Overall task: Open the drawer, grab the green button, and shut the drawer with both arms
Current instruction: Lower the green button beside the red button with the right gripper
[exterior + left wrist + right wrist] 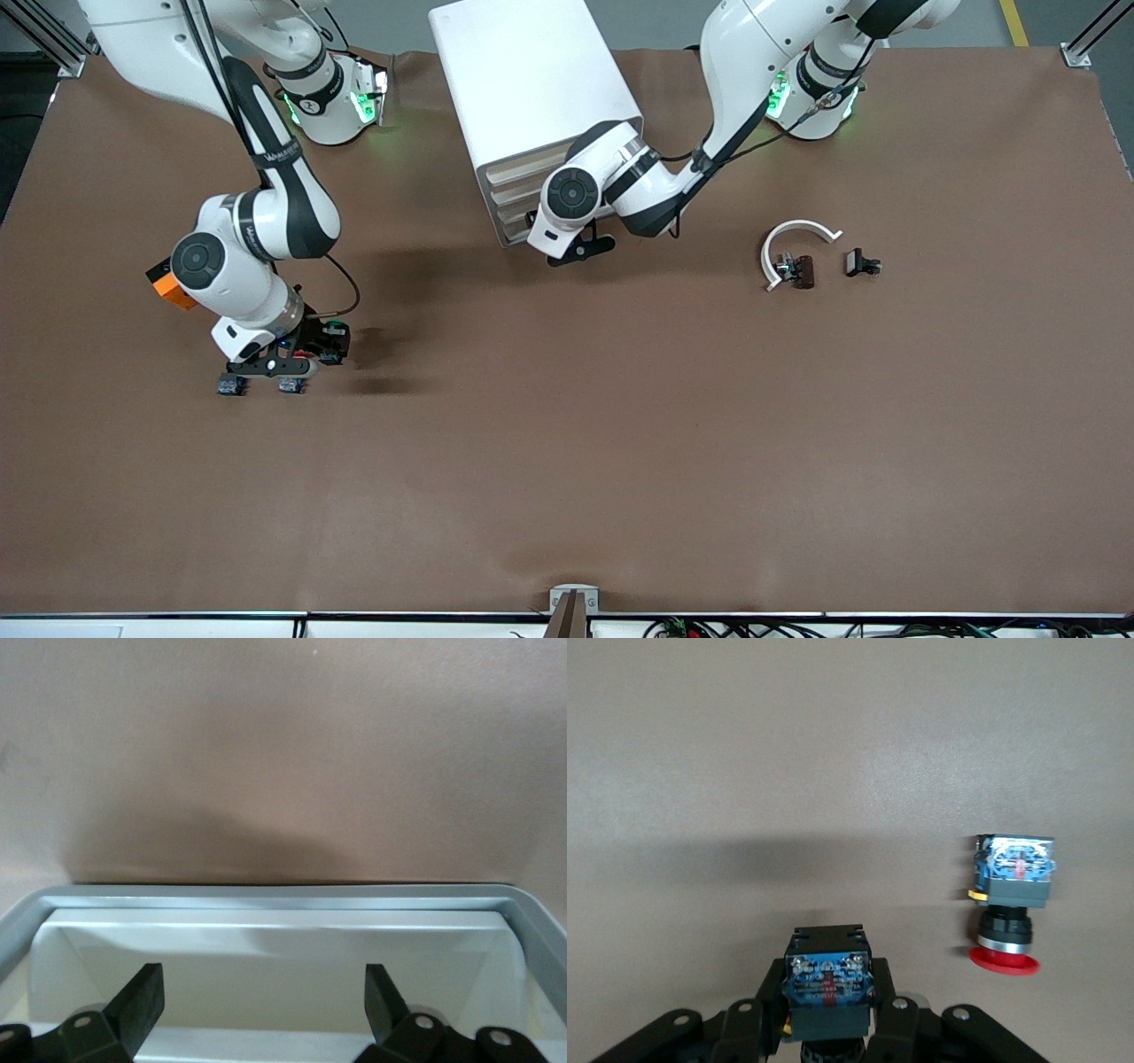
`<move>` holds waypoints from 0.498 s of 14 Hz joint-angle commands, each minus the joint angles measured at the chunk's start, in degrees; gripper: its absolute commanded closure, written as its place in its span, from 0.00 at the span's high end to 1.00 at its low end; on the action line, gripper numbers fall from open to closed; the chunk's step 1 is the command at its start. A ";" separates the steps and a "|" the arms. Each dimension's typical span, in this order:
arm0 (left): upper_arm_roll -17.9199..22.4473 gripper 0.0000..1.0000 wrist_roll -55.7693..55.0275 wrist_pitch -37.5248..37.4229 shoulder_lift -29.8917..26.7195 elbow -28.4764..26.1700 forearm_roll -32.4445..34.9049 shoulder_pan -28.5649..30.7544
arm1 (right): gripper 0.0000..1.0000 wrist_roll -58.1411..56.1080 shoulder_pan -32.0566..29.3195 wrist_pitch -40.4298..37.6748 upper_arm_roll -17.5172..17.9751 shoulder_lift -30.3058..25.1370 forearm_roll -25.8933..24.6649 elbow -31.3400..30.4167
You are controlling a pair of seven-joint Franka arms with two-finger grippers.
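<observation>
Plain brown table [620,461]. White cabinet [532,80] with pale beige drawer fronts. White arms, black-banded — black grippers. At the cabinet's 4 o'clock, a white curved piece [793,239]. Red-capped button [1010,904] — blue-and-black body.
</observation>
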 commanded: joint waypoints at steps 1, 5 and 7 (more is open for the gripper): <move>-0.51 1.00 -1.62 -0.42 -0.25 0.27 -1.81 -0.80 | 0.00 1.12 -0.37 0.10 1.08 1.81 2.93 1.96; 2.03 1.00 -1.44 -0.60 -2.09 2.64 -1.02 2.35 | 0.00 4.98 2.35 1.77 1.08 4.36 3.20 3.19; 3.62 1.00 -0.92 -0.86 -4.11 3.96 -0.41 5.78 | 0.00 5.61 3.15 2.04 1.08 5.85 3.11 4.16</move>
